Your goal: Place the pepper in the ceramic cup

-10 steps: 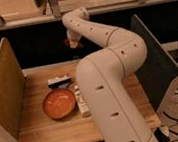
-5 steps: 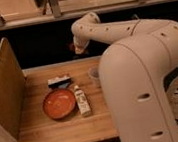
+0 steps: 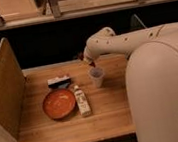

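Gripper above ceramic cup, fingers closed on dark red pepper, hanging just over cup rim. Orange plate, white bottle on wooden table.

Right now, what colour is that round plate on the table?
Orange-red: the plate, in the camera view, left of the white bottle. The gripper hangs above the ceramic cup.

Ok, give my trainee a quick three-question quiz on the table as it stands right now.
1. True or false: the gripper is above the small pale ceramic cup.
2. What lies right of the round orange-red plate? A) white labelled bottle B) sponge
3. Where is the slim dark red pepper?

Key: 1 true. 2 A. 3 At the gripper, just above the cup, not yet inside it.
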{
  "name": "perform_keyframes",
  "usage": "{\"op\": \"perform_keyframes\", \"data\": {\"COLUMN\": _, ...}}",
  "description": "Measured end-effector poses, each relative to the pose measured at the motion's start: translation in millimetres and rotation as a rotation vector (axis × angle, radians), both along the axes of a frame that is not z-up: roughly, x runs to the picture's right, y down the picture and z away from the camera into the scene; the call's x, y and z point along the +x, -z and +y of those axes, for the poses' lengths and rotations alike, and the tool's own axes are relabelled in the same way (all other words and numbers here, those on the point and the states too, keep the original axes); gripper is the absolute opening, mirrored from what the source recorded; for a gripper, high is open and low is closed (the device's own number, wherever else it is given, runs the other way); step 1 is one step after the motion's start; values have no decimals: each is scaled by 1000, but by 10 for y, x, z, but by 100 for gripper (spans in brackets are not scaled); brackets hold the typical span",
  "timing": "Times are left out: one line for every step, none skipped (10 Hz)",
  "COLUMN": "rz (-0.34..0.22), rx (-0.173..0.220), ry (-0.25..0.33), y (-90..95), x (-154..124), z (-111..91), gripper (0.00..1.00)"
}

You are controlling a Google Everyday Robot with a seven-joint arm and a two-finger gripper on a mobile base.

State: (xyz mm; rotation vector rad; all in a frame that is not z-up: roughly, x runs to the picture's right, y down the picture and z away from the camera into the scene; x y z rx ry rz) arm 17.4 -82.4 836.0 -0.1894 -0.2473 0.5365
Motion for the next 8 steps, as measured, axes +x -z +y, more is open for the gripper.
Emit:
{"op": "perform_keyframes", "data": {"rz": 2, "rx": -14, "ry": -40, "y": -14, "x": 50, "z": 134, "gripper": 0}}
{"op": "perform_keyframes", "data": {"rz": 1, "rx": -17, "ry": -61, "y": -21, "x": 65, "z": 188, "gripper": 0}}
{"op": "perform_keyframes", "data": {"rz": -4, "rx": -11, "ry": -77, "y": -35, "x": 73, "z": 230, "gripper": 0}}
{"op": "perform_keyframes", "data": {"rz": -10, "rx": 0, "ry": -88, "y": -57, "x": 80, "z": 244, "gripper": 0}}
{"op": "perform_keyframes", "data": {"rz": -14, "rx": 11, "ry": -93, "y": -105, "x": 85, "z": 257, "gripper": 0}}
{"op": "perform_keyframes", "data": {"rz": -13, "rx": 12, "ry": -92, "y": -148, "x": 77, "z": 273, "gripper": 0}}
{"op": "perform_keyframes", "data": {"rz": -5, "rx": 8, "ry": -86, "y": -216, "x": 69, "z": 305, "gripper": 0}}
{"op": "perform_keyframes", "data": {"rz": 4, "rx": 3, "ry": -86, "y": -257, "x": 95, "z": 326, "gripper": 0}}
